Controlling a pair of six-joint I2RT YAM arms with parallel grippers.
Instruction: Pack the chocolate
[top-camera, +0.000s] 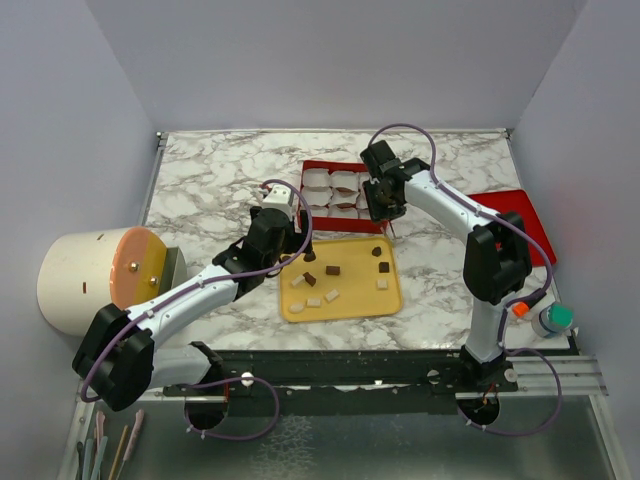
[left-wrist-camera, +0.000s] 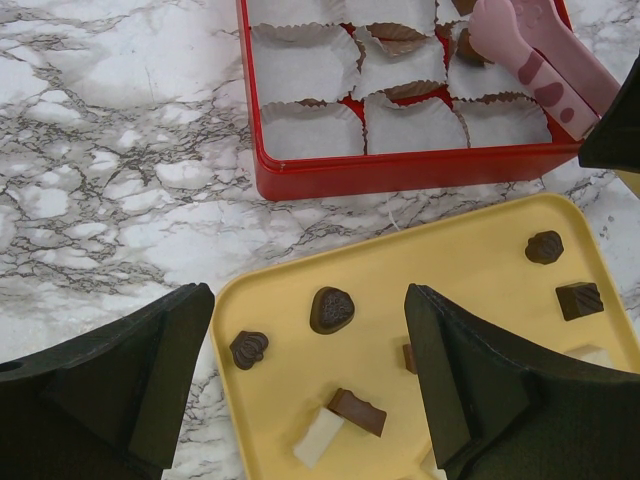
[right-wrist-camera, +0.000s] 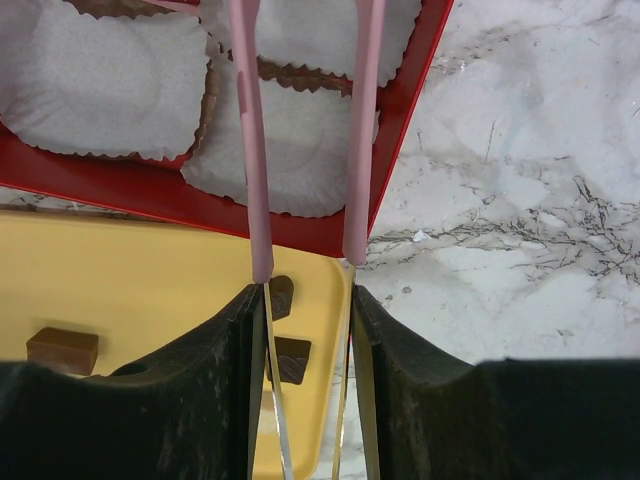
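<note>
Several chocolate pieces (left-wrist-camera: 331, 309) and a few white ones (left-wrist-camera: 322, 437) lie on a yellow tray (top-camera: 345, 300). My left gripper (left-wrist-camera: 308, 300) hangs open over the tray's left end, and nothing sits between its fingers. Behind the tray stands a red box (left-wrist-camera: 400, 170) lined with white paper cups (left-wrist-camera: 310, 130); some cups show their brown outer paper. My right gripper (right-wrist-camera: 305, 300) is shut on pink-tipped metal tongs (right-wrist-camera: 250, 150). The tong tips reach over a cup (right-wrist-camera: 300, 150) at the box's near right corner. They are apart, with nothing seen between them.
A big white cylinder with an orange face (top-camera: 95, 280) lies at the table's left edge. A red lid (top-camera: 520, 215) rests at the right. Near the right arm's base there is a green-capped bottle (top-camera: 553, 318).
</note>
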